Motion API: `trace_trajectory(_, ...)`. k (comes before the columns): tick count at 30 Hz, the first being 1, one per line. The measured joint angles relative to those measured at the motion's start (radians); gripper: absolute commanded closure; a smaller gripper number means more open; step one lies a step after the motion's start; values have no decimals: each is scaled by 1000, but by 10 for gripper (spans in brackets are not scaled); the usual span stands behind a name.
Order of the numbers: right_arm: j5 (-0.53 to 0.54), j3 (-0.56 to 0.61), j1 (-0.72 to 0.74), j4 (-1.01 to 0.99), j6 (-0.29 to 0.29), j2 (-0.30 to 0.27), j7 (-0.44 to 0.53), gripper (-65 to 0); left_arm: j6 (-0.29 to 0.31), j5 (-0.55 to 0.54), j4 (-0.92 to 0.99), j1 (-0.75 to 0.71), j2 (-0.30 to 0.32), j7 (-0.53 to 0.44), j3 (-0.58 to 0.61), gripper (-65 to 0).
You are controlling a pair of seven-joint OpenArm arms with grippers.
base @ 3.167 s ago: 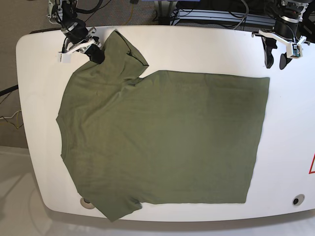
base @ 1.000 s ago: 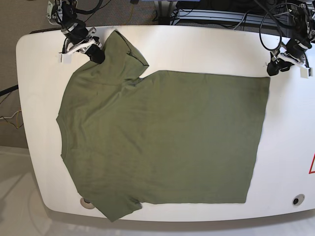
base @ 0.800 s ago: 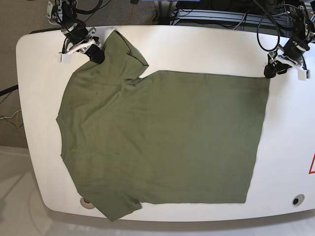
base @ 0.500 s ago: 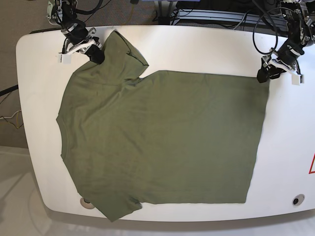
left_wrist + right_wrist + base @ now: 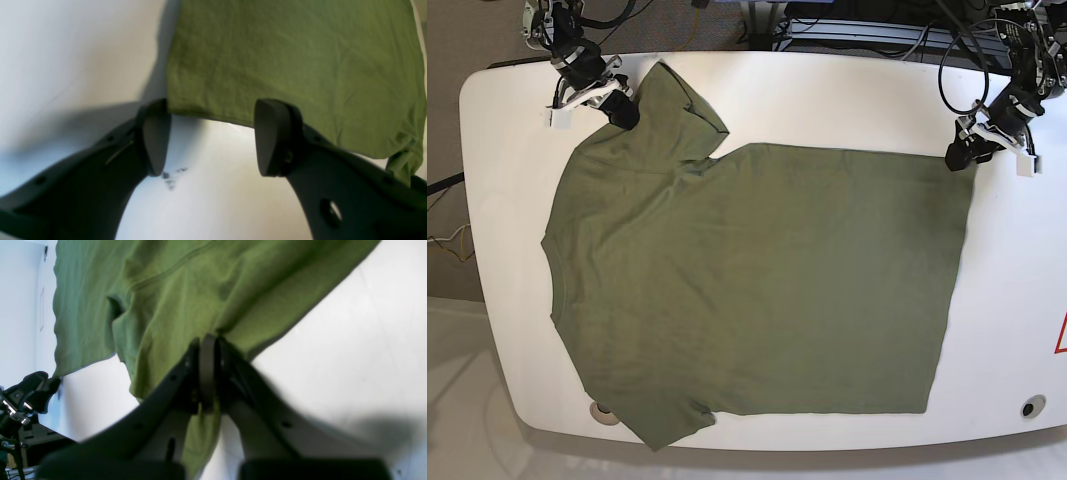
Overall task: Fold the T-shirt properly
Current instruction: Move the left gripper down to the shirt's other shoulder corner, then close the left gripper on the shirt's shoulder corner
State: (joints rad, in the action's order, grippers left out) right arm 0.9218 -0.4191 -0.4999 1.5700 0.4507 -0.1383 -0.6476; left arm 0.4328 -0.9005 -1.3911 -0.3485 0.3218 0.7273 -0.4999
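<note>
Olive-green T-shirt (image 5: 757, 290) spread flat on the white counter (image 5: 827, 100), one sleeve gripped.

The plain, matte shirt lies face-flat with light wrinkles, its hem toward the left arm's side. The right gripper (image 5: 208, 373) has its jaws clenched on the far sleeve's edge. The left gripper (image 5: 211, 138) has its jaws spread wide at the hem corner, one on either side of the fabric's edge, holding nothing.

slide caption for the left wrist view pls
Left tool open, straddling the hem corner of the olive T-shirt on the white table.
</note>
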Motion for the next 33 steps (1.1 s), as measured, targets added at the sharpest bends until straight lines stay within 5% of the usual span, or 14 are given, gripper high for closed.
trace_trajectory(24, -1, -1, 0, 0, 2, 0, -1, 0, 18, -30, 51, 33, -11, -47, 12, -353)
trace_trajectory(28, -2, -1, 0, 0, 2, -1, -2, 0, 22, -5, 46, 39, -11, -50, 15, -266)
trace_trajectory(33, -2, -1, 1, 0, 2, 0, -3, 0, 10, 24, 48, 47, -13, -59, 19, -43)
